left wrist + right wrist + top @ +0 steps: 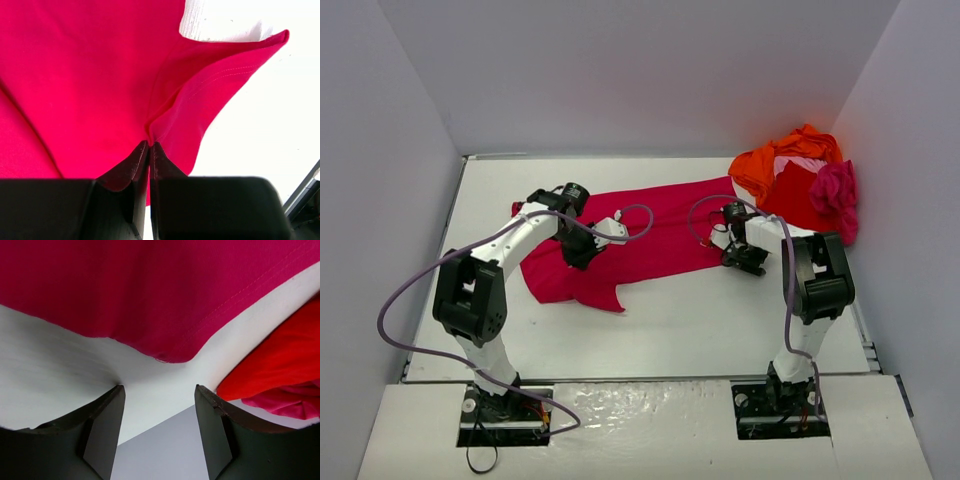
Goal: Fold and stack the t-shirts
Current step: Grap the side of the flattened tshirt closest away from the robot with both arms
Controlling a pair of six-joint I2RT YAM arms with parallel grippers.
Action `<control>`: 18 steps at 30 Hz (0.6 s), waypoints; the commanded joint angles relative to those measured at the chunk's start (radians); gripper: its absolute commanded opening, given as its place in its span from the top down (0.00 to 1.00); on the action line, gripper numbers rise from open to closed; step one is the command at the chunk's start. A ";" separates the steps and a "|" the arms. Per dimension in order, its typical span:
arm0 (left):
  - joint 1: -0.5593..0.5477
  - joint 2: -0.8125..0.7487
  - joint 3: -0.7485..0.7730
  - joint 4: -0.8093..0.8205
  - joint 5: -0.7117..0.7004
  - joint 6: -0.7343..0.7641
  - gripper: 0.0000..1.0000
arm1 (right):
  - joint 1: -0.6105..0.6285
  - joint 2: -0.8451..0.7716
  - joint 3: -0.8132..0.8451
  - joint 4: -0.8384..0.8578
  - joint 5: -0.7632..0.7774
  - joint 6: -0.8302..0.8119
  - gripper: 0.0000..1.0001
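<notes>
A crimson pink-red t-shirt [650,235] lies spread across the middle of the table. My left gripper [580,250] is over its left part, shut on a pinched fold of the crimson cloth [165,115], with the jaws [150,145] closed tight on it. My right gripper [728,245] is at the shirt's right edge, open and empty. In the right wrist view the shirt's hem [170,352] lies just beyond my right gripper [159,387], not touching the fingers. Orange [760,165], red [798,195], magenta [835,195] and pale pink [798,160] shirts lie piled at the back right.
The white table [720,320] is enclosed by grey walls on the left, back and right. The pile's red shirt [280,365] and magenta shirt [292,405] lie close to the right of my right gripper. Purple cables loop off both arms.
</notes>
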State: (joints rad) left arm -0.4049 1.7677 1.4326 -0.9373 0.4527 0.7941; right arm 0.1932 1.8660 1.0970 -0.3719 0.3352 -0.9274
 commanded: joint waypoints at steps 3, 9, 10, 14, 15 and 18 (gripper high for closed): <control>-0.002 -0.062 0.026 -0.002 -0.010 -0.017 1.00 | 0.003 0.049 0.041 0.018 0.010 -0.056 0.45; -0.002 -0.066 0.023 0.006 -0.022 -0.019 1.00 | 0.029 0.016 0.007 0.029 -0.011 -0.068 0.46; -0.002 -0.064 0.027 0.004 -0.025 -0.019 1.00 | 0.037 0.009 -0.004 0.031 -0.021 -0.074 0.47; -0.002 -0.056 0.040 -0.006 -0.031 -0.020 1.00 | 0.058 0.008 -0.023 0.031 -0.024 -0.080 0.48; -0.002 -0.057 0.041 -0.006 -0.034 -0.021 1.00 | 0.067 0.007 -0.030 0.030 -0.027 -0.082 0.48; -0.002 -0.060 0.040 -0.003 -0.042 -0.023 1.00 | 0.089 -0.002 -0.039 0.030 -0.035 -0.084 0.48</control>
State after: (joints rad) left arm -0.4049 1.7664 1.4319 -0.9363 0.4195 0.7799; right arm 0.2511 1.8878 1.0879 -0.3317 0.3858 -1.0164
